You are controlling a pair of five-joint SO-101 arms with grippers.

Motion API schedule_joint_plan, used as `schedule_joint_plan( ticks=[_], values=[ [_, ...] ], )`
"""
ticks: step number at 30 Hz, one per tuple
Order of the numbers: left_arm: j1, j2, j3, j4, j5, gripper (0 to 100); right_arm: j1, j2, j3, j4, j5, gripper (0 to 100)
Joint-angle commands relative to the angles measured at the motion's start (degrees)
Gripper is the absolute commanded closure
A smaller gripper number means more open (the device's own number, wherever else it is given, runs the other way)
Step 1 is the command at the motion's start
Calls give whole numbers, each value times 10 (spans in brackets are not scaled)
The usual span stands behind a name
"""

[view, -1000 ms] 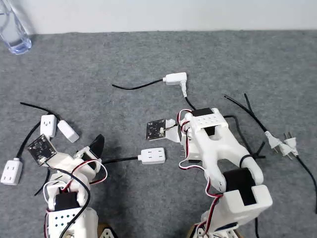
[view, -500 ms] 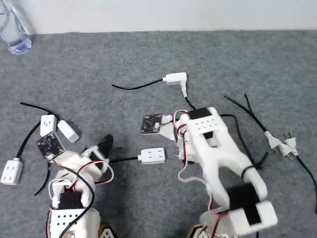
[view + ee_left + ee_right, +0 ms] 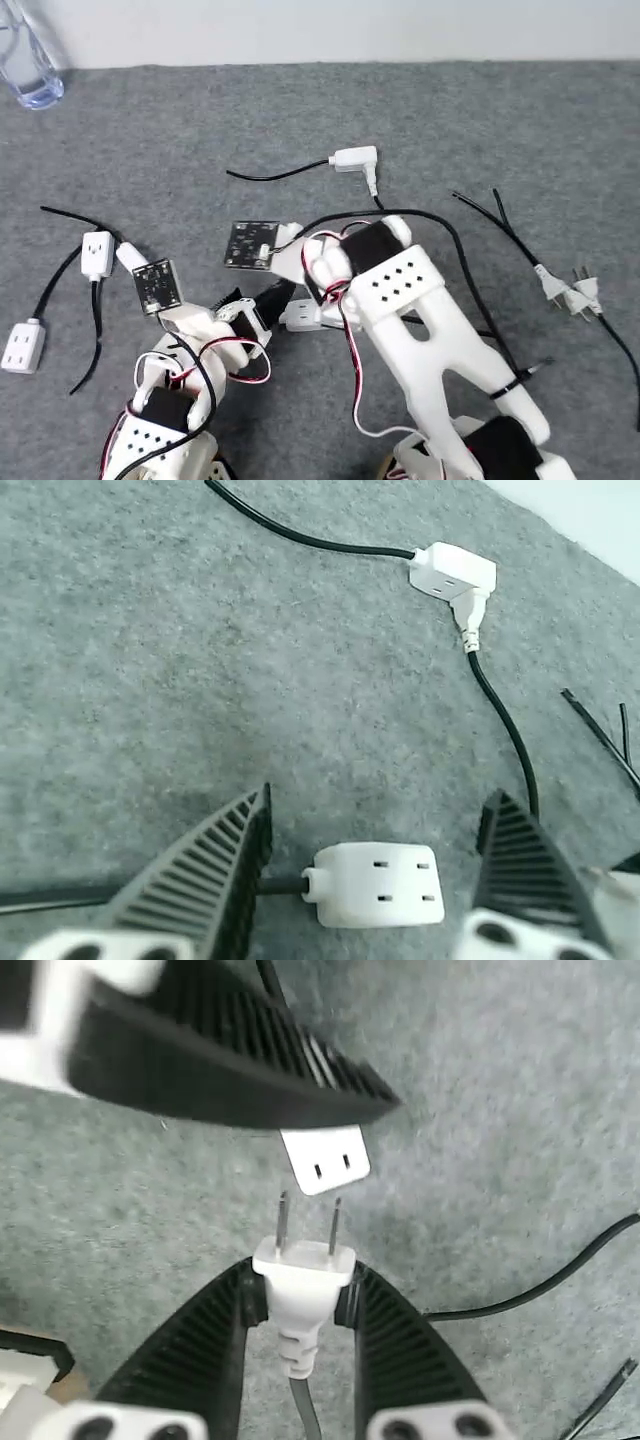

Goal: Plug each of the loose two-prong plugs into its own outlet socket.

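The right gripper (image 3: 300,1280) pinches a two-prong plug (image 3: 300,1305) by its body, prongs aimed at the middle outlet socket (image 3: 325,1160) and just short of it; the left gripper (image 3: 378,805) has its jaws spread wide, that socket lying between them; three loose plugs (image 3: 570,290) lie well apart from the socket on the grey mat (image 3: 450,120).

From above, my right arm (image 3: 400,290) hides the white two-prong plug (image 3: 298,1280) it holds and part of the white plastic outlet block (image 3: 298,317); the clear vessel (image 3: 28,70) at the tabletop's far-left corner is cropped.
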Motion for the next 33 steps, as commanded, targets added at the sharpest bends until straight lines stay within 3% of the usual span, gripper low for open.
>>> schedule_joint_plan(
  ticks=[1,15,33],
  values=[
    [5,-5,-7,-18,5,682,-18,-5,-46,16,-9,990],
    [5,-5,-7,-19,6,682,-6,127,-86,-58,-18,990],
    [6,-5,-7,-17,5,682,-9,139,-184,9,-24,989]
  ],
)
